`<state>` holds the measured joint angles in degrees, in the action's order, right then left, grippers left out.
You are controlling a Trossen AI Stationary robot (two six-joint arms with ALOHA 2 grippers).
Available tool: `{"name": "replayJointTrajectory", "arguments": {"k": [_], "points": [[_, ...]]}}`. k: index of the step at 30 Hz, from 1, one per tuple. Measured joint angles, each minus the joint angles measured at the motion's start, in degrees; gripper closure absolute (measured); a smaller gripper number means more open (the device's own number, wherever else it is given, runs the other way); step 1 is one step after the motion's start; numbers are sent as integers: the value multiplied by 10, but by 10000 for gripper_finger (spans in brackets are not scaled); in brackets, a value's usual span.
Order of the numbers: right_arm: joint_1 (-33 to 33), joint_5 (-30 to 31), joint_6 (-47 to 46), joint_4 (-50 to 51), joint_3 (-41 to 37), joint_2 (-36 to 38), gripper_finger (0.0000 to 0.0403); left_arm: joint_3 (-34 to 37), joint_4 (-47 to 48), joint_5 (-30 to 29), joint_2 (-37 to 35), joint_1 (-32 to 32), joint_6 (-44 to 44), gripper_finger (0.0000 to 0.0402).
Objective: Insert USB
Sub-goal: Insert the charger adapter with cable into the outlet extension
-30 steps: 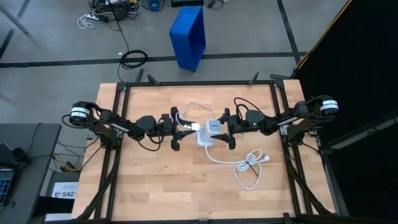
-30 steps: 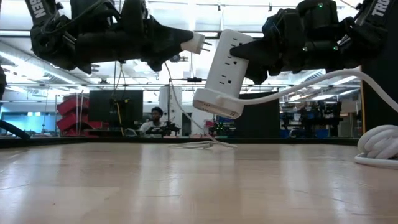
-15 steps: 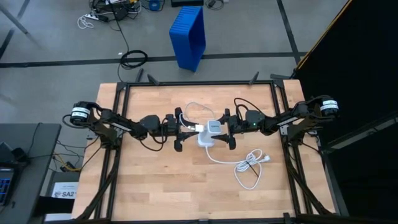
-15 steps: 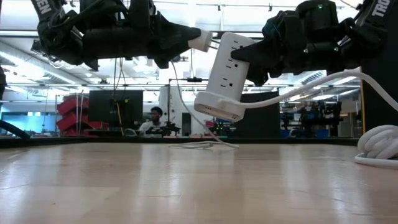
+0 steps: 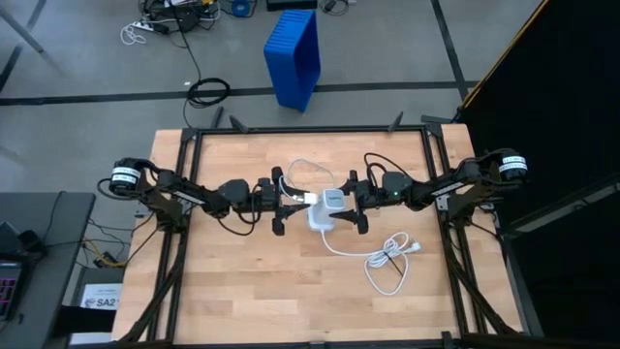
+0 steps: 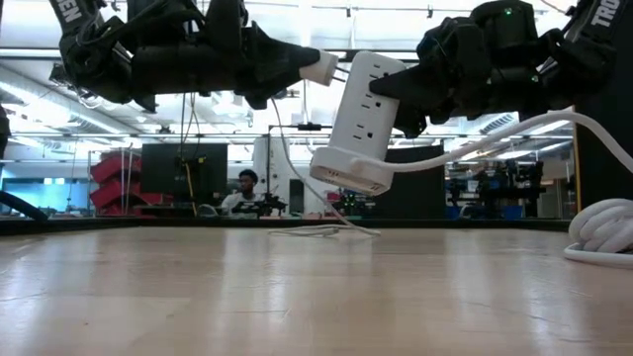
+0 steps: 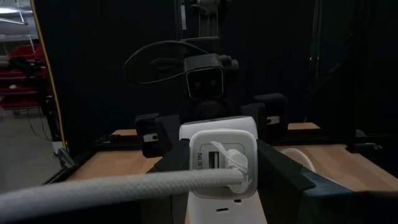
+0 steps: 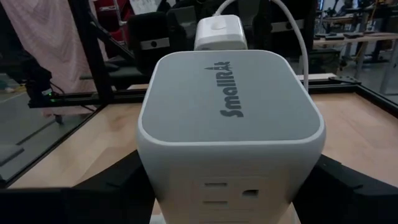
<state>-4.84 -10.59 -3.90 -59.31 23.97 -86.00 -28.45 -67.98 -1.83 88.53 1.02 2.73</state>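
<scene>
Left end effector (image 5: pixel 294 201) facing right end effector (image 5: pixel 351 204)

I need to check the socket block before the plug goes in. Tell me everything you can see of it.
The socket block is a white, rounded plastic tower with a grey cap printed "SmallRig", outlets on its sides and a thick white power cord leaving its base. It hangs tilted above the table, clamped by the right gripper. The USB plug in the left gripper meets a side face.

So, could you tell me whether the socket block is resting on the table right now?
No, in the low view the socket block hangs tilted in the right gripper, clear above the table.
</scene>
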Motion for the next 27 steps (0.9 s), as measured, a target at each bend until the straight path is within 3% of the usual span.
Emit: {"name": "replayJointTrajectory", "arguments": {"k": [14,20,27], "points": [[0,0,-5,-4,0,0,143,0,9,-2,0,0,0,277],[0,40,-25,-3,0,0,143,0,10,-31,0,0,2,277],[3,46,-25,23,17,0,143,1,11,-43,0,0,2,277]]}}
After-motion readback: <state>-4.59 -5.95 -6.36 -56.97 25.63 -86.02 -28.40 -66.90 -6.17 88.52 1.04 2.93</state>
